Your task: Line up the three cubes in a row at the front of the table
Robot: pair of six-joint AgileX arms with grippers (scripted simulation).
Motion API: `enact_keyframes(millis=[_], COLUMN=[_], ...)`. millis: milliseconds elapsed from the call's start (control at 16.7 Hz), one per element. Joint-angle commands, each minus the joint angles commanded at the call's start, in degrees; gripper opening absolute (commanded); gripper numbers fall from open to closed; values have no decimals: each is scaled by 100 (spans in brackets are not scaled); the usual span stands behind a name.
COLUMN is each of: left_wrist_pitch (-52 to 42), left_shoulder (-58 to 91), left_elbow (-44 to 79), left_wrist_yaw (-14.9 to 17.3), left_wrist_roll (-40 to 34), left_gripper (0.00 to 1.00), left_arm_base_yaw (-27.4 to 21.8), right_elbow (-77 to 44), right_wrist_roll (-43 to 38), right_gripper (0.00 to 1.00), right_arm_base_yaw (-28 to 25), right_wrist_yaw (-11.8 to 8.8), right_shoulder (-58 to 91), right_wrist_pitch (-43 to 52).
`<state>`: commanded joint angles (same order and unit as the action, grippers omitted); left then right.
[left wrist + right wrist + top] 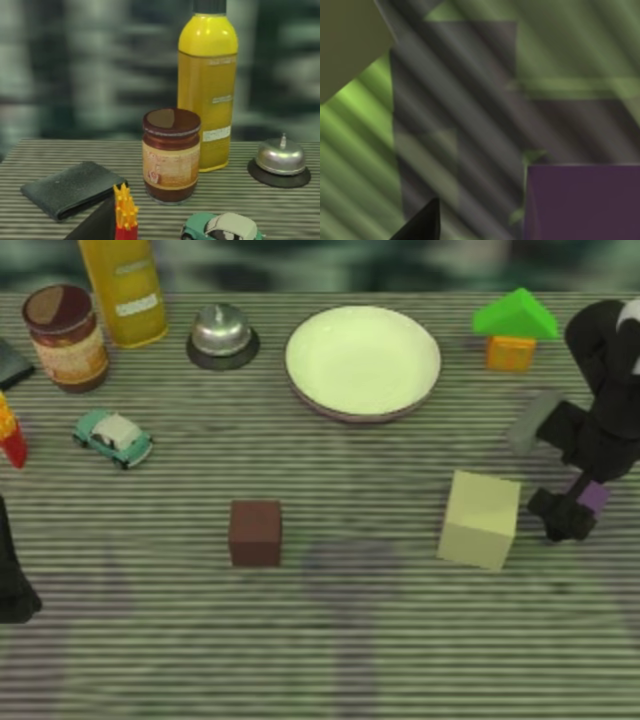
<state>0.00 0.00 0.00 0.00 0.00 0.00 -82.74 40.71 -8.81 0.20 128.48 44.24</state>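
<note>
Not yet holding the small purple cube [594, 497], our right gripper [572, 510] sits open by it at the right side of the bench [400, 640], just beside the large pale yellow cube [481, 519]. In the right wrist view the purple cube [582, 200] fills one corner above the striped surface, and a corner of the pale yellow cube [347, 42] shows nearby. The dark reddish-brown cube [255, 532] rests alone near the middle, well apart from the other two. Our left gripper [14, 595] is parked at the left edge; we cannot tell how it stands.

The grey-green bench carries fine horizontal stripes; behind it the room is a blur.

We count three cubes, one white plate [363, 361], one bell [222, 335], one yellow bottle [124, 287], one jar [66, 336], one toy car [114, 437], one wallet [72, 189] and one orange block with a green roof [513, 329].
</note>
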Motion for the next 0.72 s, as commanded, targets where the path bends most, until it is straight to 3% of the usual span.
enact_keyframes(millis=[180,720], left_wrist_pitch=[0,0], left_shoulder=[0,0], left_elbow=[0,0], left_wrist_yaw=[0,0], left_wrist_roll=[0,0], left_gripper=[100,100], left_arm_base_yaw=[0,0], right_elbow=[3,3], right_wrist_roll=[0,0], right_gripper=[100,32], right_arm_base_yaw=[0,0], right_wrist_yaw=[0,0], right_shoulder=[3,3], right_wrist_pitch=[-5,-5])
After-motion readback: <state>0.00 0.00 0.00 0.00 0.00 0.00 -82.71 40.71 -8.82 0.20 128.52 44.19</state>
